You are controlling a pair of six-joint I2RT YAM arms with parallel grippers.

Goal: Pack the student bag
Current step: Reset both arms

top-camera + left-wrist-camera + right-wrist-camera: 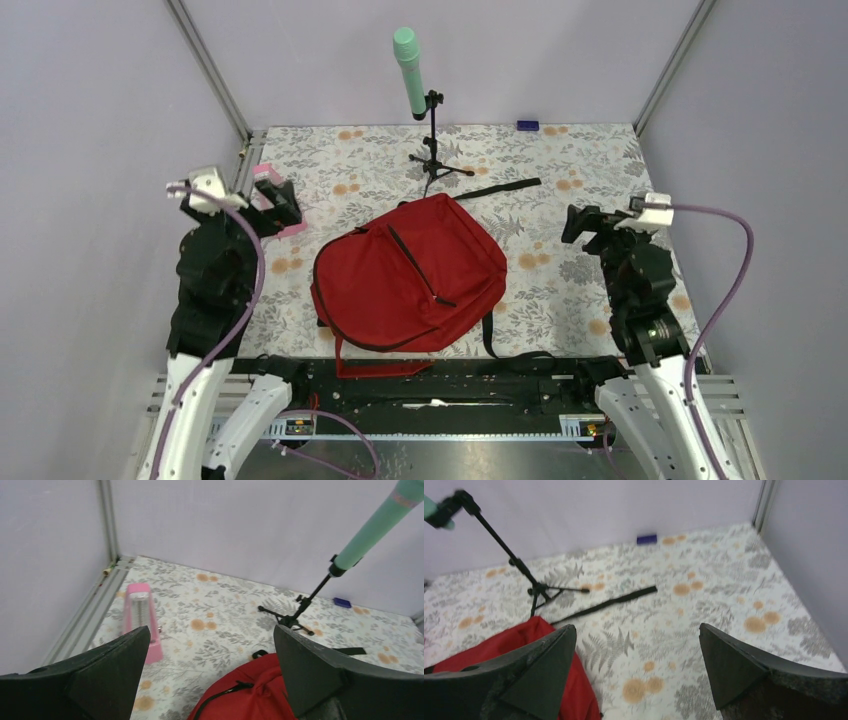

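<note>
On the table (570, 285), the student bag (410, 275) lies flat between the left jaws and right jaws, touching neither; both stand wide open, holding nothing.

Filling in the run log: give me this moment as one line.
student bag: lying flat, untouched | left pincer: open, empty | right pincer: open, empty | pink object: left of bag
</note>
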